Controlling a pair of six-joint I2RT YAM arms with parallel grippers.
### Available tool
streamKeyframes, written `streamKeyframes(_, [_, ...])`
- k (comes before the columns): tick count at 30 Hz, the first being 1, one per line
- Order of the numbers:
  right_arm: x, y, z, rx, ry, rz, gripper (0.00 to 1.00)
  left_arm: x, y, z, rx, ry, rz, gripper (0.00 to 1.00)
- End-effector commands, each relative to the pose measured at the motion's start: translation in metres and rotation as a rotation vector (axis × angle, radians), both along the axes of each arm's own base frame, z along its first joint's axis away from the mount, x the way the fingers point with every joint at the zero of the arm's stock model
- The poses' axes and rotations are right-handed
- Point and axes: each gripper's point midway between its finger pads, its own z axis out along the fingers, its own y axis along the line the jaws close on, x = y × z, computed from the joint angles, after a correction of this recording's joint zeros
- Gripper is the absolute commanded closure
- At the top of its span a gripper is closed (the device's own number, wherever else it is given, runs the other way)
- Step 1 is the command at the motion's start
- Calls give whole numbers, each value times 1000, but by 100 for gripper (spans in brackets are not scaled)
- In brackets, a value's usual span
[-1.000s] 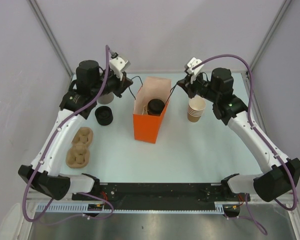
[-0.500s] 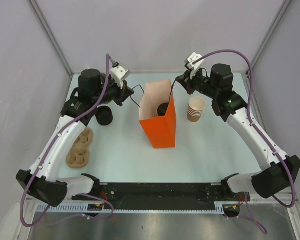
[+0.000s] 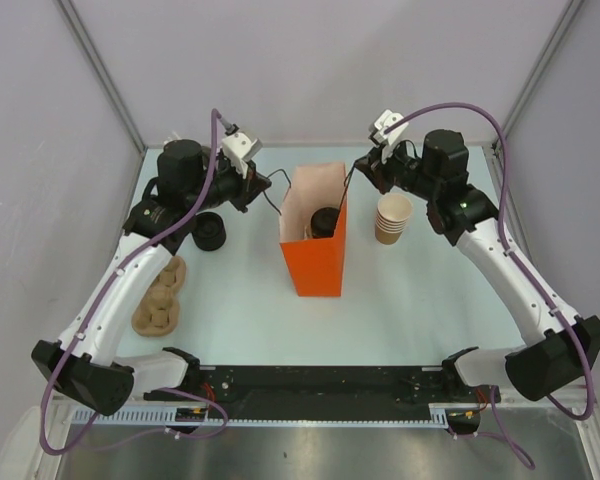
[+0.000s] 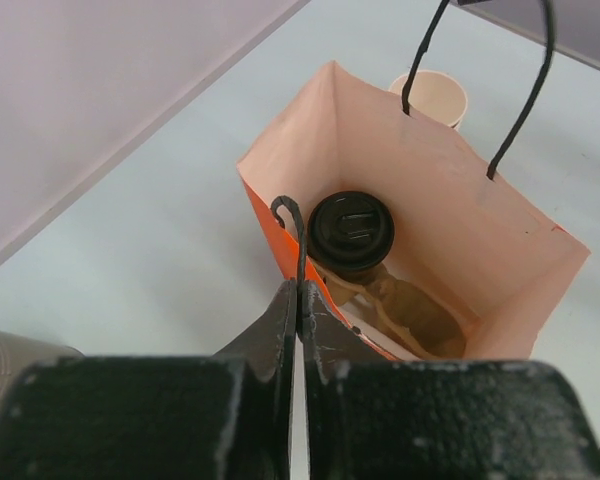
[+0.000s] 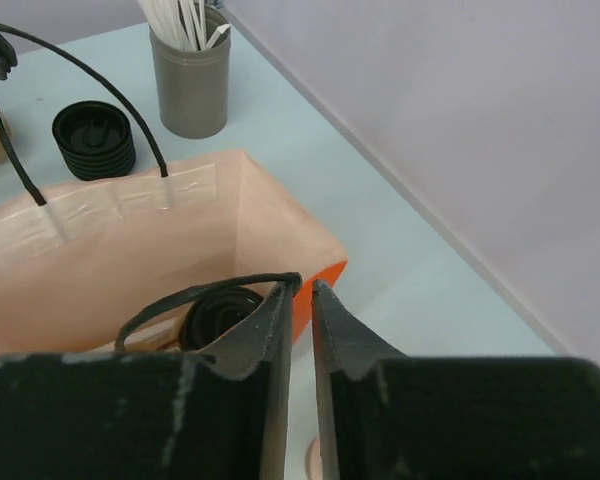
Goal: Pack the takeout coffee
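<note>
The takeout coffee (image 3: 325, 220), a tan cup under a round black lid (image 4: 351, 230), stands inside the orange paper bag (image 3: 315, 265) at mid-table, on a brown pulp carrier (image 4: 410, 310). My left gripper (image 4: 300, 290) is above the bag's left rim (image 3: 261, 183), shut on the thin black cord handle (image 4: 291, 215). My right gripper (image 5: 302, 288) hovers over the bag's right rim (image 3: 360, 168). Its jaws stand slightly apart, and the other cord handle (image 5: 195, 295) only rests against its left fingertip (image 5: 285, 300). The lid (image 5: 215, 312) shows just below.
A stack of lidless tan cups (image 3: 392, 218) stands right of the bag. A stack of black lids (image 3: 208, 231) sits to its left, near a grey holder of white sticks (image 5: 190, 80). A pulp cup carrier (image 3: 160, 295) lies at the left edge.
The bag has swung upright and shifted right and toward the front, standing between both grippers. My right jaws have parted a little, and the left arm followed the bag.
</note>
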Motion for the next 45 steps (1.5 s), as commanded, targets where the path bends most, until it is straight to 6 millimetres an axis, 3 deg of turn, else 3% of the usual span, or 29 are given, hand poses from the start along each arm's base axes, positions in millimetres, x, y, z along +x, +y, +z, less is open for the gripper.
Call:
streamKeyframes(1, [-10, -4, 29, 6, -90, 4, 75, -7, -2, 20, -46, -47, -11, 92])
streamKeyframes(2, [-10, -5, 29, 5, -92, 4, 70, -8, -3, 22, -49, -53, -12, 88])
streamKeyframes(3, [-11, -5, 29, -1, -93, 6, 59, -8, -2, 20, -46, -49, -11, 72])
streamKeyframes(6, [-15, -7, 30, -13, -103, 7, 48, -11, -2, 22, -52, -58, -15, 52])
streamKeyframes(8, [-16, -11, 33, -16, -112, -6, 42, -13, -2, 25, -57, -63, -20, 45])
streamKeyframes(10, [-19, -15, 38, -24, -131, -16, 31, -15, -1, 28, -62, -73, -23, 34])
streamKeyframes(15, [-30, -29, 48, -56, -171, -49, 4, -22, 0, 42, -75, -100, -32, 20])
streamKeyframes(17, [-38, -37, 49, -85, -184, -62, 0, -27, 4, 50, -82, -126, -29, 1])
streamKeyframes(21, [-49, -59, 44, -146, -168, -128, 0, -35, 12, 58, -77, -166, -8, 1])
streamKeyframes(24, [-57, -80, 51, -153, -174, -208, 0, -40, 25, 66, -84, -198, 25, 1])
streamKeyframes(26, [-63, -91, 56, -158, -188, -242, 0, -38, 40, 74, -89, -229, 94, 1])
streamKeyframes(34, [-102, -149, 114, -7, -343, -472, 0, -36, 100, 97, -57, -352, 392, 1])
streamKeyframes(36, [-106, -162, 120, 20, -353, -536, 0, -38, 111, 106, -59, -388, 441, 1])
streamKeyframes(40, [-125, -184, 131, 100, -384, -612, 0, -49, 153, 125, -124, -447, 643, 1])
streamKeyframes(45, [-135, -195, 130, 204, -377, -656, 0, -62, 177, 130, -100, -496, 729, 1])
